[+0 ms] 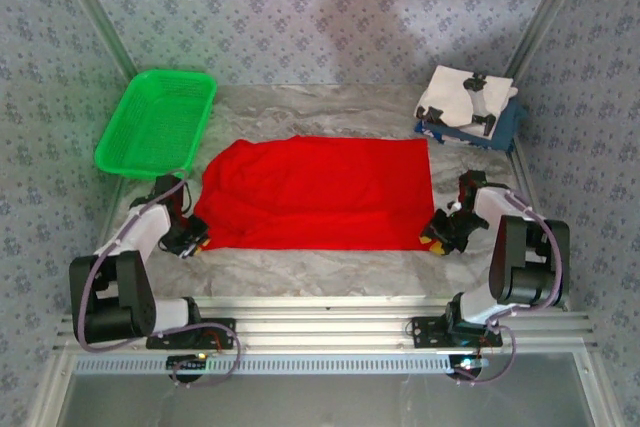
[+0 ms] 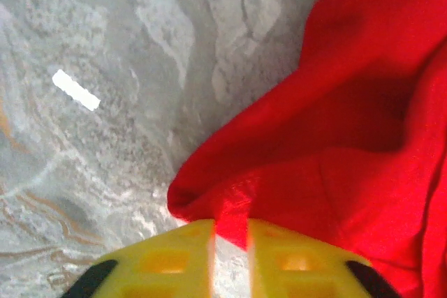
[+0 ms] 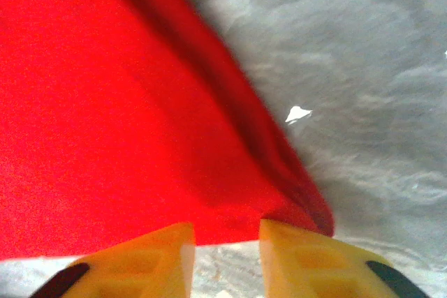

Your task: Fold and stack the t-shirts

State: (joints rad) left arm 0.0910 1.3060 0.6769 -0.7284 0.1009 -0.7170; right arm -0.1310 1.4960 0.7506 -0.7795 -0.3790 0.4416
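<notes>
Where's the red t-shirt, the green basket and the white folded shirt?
red t-shirt [image 1: 320,192]: top external view, middle of the spread cloth.
green basket [image 1: 160,122]: top external view, its bare mesh floor.
white folded shirt [image 1: 452,89]: top external view, plain white part on top of the pile.

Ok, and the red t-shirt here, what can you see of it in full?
The red t-shirt is plain bright cloth with no print showing. It is spread flat and roughly rectangular on the grey marbled table cover, mid-table. Its left side is rumpled into folds. The left tool is at the near left corner, cloth loose beneath nearly closed fingers. The right tool sits at the near right corner, fingers apart, the hem just between them.
</notes>
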